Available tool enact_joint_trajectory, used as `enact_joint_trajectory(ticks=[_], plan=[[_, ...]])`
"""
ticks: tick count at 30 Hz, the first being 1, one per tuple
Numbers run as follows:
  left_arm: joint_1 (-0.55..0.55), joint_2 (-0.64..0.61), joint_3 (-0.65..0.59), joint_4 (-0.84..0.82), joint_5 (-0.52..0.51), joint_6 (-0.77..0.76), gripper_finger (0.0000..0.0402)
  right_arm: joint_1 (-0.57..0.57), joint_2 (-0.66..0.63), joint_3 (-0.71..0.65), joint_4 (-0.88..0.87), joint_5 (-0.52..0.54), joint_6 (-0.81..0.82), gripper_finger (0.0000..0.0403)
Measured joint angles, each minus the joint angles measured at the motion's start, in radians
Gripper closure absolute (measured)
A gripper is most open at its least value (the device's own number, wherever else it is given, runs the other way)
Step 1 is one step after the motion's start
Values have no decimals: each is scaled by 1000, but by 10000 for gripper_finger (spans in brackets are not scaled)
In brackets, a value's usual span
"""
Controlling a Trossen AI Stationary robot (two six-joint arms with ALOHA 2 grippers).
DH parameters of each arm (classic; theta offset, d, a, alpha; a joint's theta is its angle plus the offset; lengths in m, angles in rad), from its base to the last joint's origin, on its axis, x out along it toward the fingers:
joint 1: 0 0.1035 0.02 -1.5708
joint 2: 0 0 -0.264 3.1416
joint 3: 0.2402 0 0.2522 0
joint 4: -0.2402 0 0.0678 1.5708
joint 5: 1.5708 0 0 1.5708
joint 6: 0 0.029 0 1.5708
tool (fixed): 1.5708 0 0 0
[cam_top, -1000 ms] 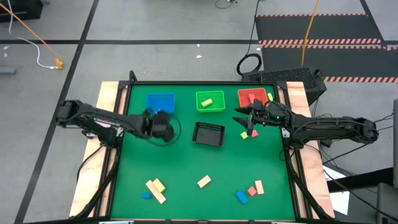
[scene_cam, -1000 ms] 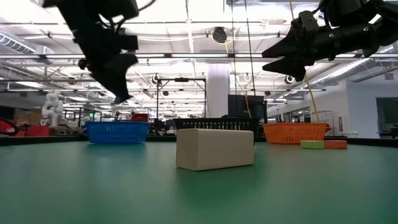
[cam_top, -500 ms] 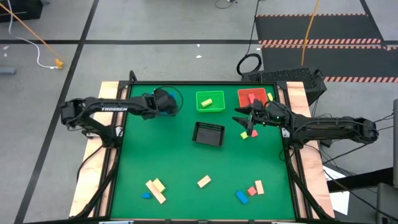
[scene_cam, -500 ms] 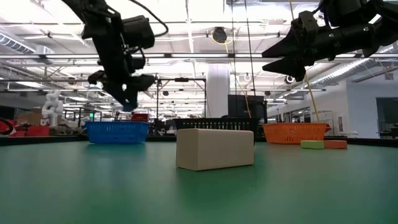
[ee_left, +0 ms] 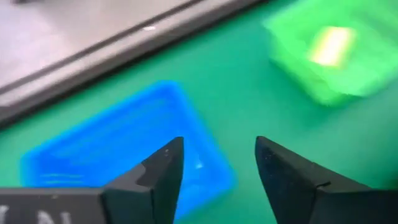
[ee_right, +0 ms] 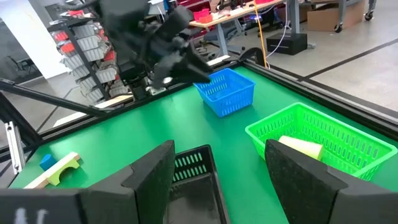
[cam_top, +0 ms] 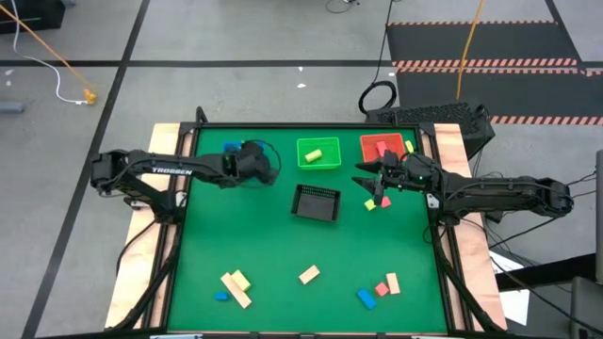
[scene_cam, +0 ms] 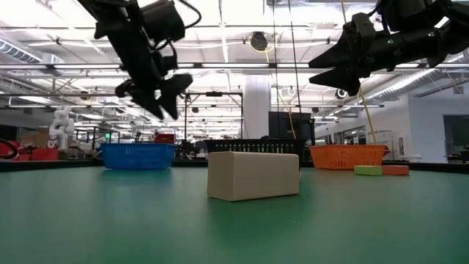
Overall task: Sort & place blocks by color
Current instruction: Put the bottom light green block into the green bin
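While the right arm (cam_top: 382,179) hovers, the left arm's fingers (ee_left: 281,180) gape above the blue tray (ee_left: 112,146).

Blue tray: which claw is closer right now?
Left. The left claw hovers open over the blue tray, at its edge nearer the green tray. The right claw hovers across the table, by the red tray.

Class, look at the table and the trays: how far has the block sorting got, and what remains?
Done: a yellow-green block lies in the green tray, and red pieces sit in the red tray. In hand: nothing; the left gripper hangs open beside the blue tray, the right gripper open by the red tray. Left: the loose blocks along the table's near side.
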Motion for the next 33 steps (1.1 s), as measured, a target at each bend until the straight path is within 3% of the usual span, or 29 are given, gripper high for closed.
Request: enact_joint_trajectory(ticks=[4,8,20,24,33], plan=[[-127,0,0,97,117,-11,239,0,0,0,0,0,0,163],[-279,0,0,166,221,-126,249,0,0,0,0,0,0,163],[-676,7,0,167,229,-950,223,0,0,0,0,0,0,163],[-750,42,0,152,248,-1221,218,0,0,0,0,0,0,163],[-814,97,87,52,451,-1639,218,0,0,0,0,0,0,163]])
